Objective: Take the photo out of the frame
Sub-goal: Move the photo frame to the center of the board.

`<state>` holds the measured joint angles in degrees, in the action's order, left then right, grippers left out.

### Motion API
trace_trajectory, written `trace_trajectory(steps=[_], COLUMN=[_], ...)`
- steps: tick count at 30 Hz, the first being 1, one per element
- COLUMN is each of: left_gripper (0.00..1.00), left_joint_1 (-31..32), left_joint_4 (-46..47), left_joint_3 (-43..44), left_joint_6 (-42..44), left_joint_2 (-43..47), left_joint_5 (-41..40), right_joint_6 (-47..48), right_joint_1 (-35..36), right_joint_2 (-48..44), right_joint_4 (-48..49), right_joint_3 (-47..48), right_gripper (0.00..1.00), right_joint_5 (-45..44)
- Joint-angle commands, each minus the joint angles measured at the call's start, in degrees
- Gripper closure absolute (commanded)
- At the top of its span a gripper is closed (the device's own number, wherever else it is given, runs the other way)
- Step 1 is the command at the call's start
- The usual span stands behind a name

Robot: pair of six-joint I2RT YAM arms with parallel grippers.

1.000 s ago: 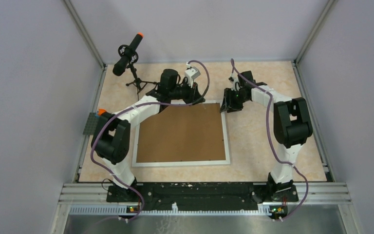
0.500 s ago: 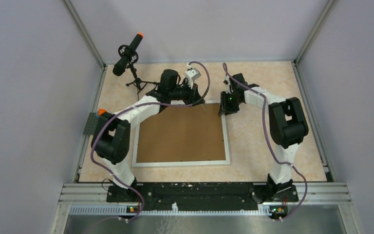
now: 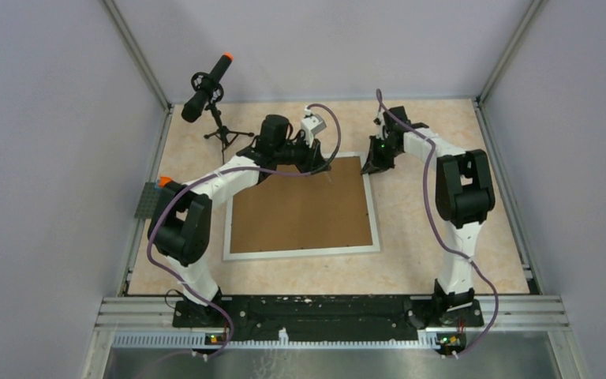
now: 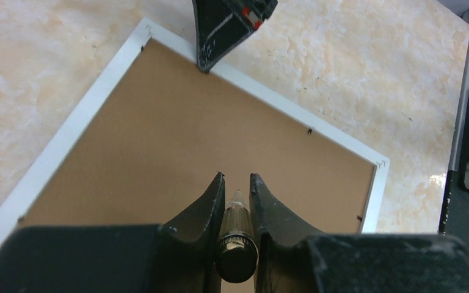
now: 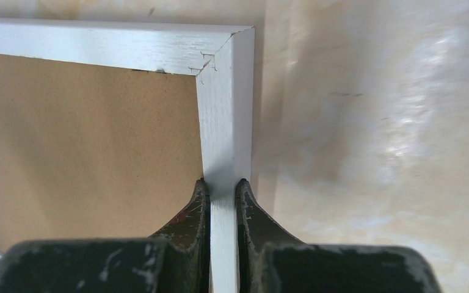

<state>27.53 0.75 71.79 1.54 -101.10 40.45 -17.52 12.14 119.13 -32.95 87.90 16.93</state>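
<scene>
The white frame [image 3: 300, 253] lies face down on the table, its brown backing board [image 3: 300, 205] facing up. The photo is hidden under that board. My right gripper [image 5: 221, 182] is shut on the frame's white border [image 5: 226, 122] just below its far right corner; in the top view this right gripper [image 3: 371, 167] sits at that corner. My left gripper [image 4: 236, 177] hovers over the board's far edge, shut on a pen-like tool [image 4: 236, 244] with a clear tip and black end. The right gripper's fingers [image 4: 210, 43] show at the top of the left wrist view.
A black toy telescope on a small tripod [image 3: 205, 91] stands at the back left. A grey perforated plate [image 3: 148, 201] sits on the left table edge. Enclosure walls close in on both sides, and a black rail [image 3: 323, 308] runs along the near edge.
The right gripper has closed onto the frame's border at the far right corner. The frame has shifted slightly away and to the right. The left gripper still holds the tool.
</scene>
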Motion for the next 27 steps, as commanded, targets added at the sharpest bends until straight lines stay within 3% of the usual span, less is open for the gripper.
trace_trajectory(steps=[1, 5, 11, 15, 21, 27], left_gripper=[1.00, 1.00, 1.00, 1.00, 1.00, 1.00], left_joint_1=[-0.2, -0.1, 0.0, 0.0, 0.1, 0.2], left_joint_4=[0.4, 0.5, 3.9, 8.0, 14.5, 17.8], left_joint_3=[1.9, 3.4, 5.8, 7.5, 8.5, 8.7], left_joint_6=[1.5, 0.1, -6.4, -13.6, -24.7, -30.5], left_joint_2=[-0.1, -1.5, -2.6, -3.0, -4.5, -5.5], left_joint_5=[-0.1, 1.1, 4.6, 6.4, 7.3, 9.7], right_joint_6=[0.4, 3.4, 16.4, 24.4, 25.5, 27.8], right_joint_1=[-7.1, -10.7, -10.8, -10.9, -8.2, 0.0], right_joint_2=[3.9, 4.1, 0.6, -11.1, -23.0, -29.2], right_joint_4=[1.1, 4.1, 2.3, 5.4, 10.5, 16.1], right_joint_3=[-0.7, 1.5, 7.7, 0.5, -9.6, -17.0], right_gripper=[1.00, 1.00, 0.44, 0.30, 0.24, 0.24], right_joint_5=[-10.1, -5.0, 5.2, 15.1, 33.8, 35.0])
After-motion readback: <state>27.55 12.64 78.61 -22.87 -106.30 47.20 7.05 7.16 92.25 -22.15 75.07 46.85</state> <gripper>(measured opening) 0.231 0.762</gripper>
